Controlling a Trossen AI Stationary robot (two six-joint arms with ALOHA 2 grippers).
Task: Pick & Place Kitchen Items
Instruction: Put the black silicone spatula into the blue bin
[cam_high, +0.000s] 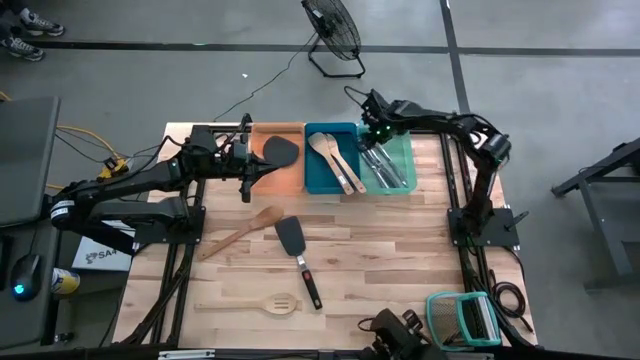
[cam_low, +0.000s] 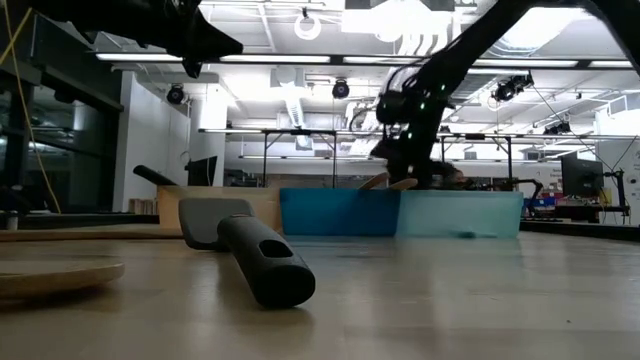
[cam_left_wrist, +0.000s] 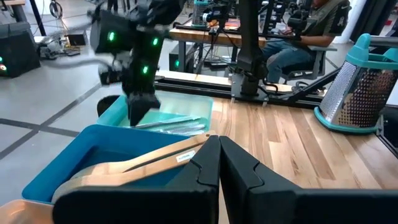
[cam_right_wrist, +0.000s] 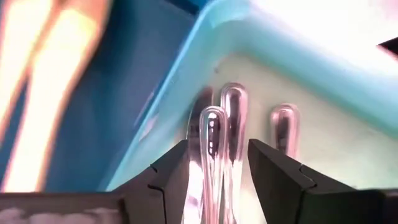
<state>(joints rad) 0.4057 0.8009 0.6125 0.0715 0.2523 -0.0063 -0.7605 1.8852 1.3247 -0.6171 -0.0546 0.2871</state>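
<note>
Two grippers up at the tray row: R gripper (cam_high: 374, 133) over the teal tray (cam_high: 402, 150), L gripper (cam_high: 262, 170) by the orange tray (cam_high: 262, 135).

You see the R fingers (cam_right_wrist: 171, 177) spread, straddling the silver cutlery (cam_right_wrist: 214, 143) that lies in the teal tray; not pinching it. L fingers (cam_left_wrist: 205, 171) are pressed together w/ nothing between them, aimed over the blue tray (cam_high: 318, 178), which holds two wooden spoons (cam_high: 335, 160). One black spatula (cam_high: 281, 151) sits in the orange tray. On the open table (cam_high: 400, 250) you have a wooden spatula (cam_high: 240, 232), a second black spatula w/ black/red handle (cam_high: 298, 258) just beside it, and a slotted wooden spoon (cam_high: 262, 304) nearer the front edge. Box grater (cam_high: 462, 318) stands at the front R corner, well apart.
</note>
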